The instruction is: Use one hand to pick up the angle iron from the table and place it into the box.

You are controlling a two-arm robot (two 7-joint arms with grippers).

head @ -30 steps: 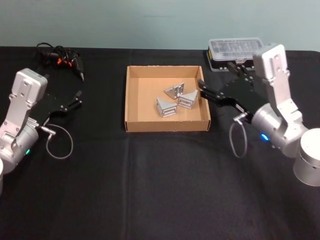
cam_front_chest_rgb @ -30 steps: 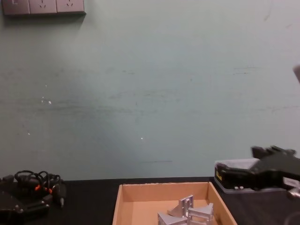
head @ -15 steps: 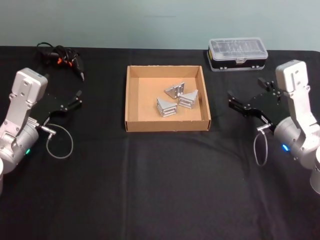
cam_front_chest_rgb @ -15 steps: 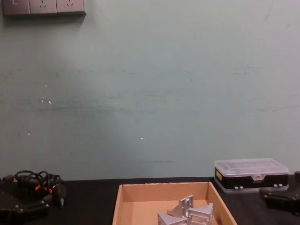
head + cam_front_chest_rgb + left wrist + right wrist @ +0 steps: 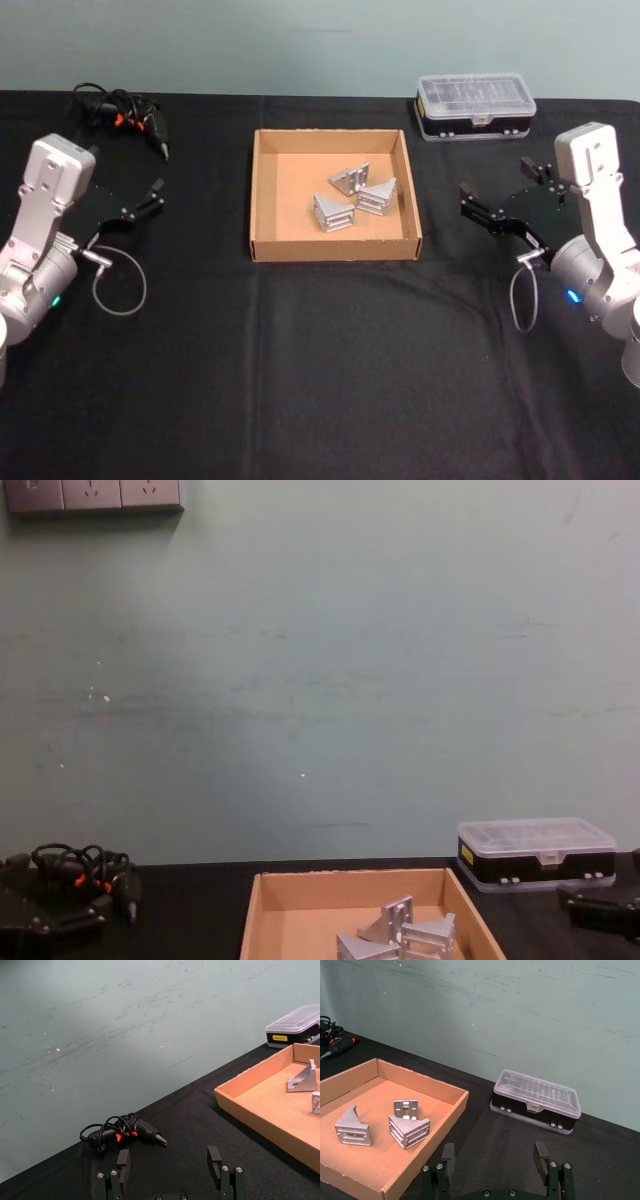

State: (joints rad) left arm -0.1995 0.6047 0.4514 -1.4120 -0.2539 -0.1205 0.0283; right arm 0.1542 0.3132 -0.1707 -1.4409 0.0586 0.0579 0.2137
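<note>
Three angle irons [image 5: 352, 197] sit inside the box [image 5: 263, 200], clustered toward its right-centre: one upright bracket [image 5: 349, 180] at the back, one [image 5: 377, 197] to its right, one [image 5: 330, 213] front-left, all close together on the cardboard floor, none touching the walls as far as the head view shows. Right wrist view has the same three pieces [image 5: 401, 1122] on the box floor [image 5: 380, 1095]. Box is centred on the black desk [image 5: 330, 370]. Right end effector [image 5: 497, 197] is just right of the box, well clear of its wall, fingers spread wide, nothing between them; right wrist view confirms both fingertips [image 5: 448, 1152] apart and empty, above bare desk, pointing between the box and the black case with clear lid [image 5: 536, 1101]. That case [image 5: 475, 105] sits at the desk's far right, behind the right end effector. Left end effector [image 5: 140, 200] is parked on the far left, well apart from the box, also wide open and empty; left wrist view shows its fingers [image 5: 123, 1159] apart with bare desk between them. A tool with a coiled black cable [image 5: 120, 115] lies at the far-left back corner, beyond the left end effector. Chest view catches the box's back wall [image 5: 350, 877] with bracket tops [image 5: 398, 930] and the right end effector tip [image 5: 600, 908] at the right edge.
</note>
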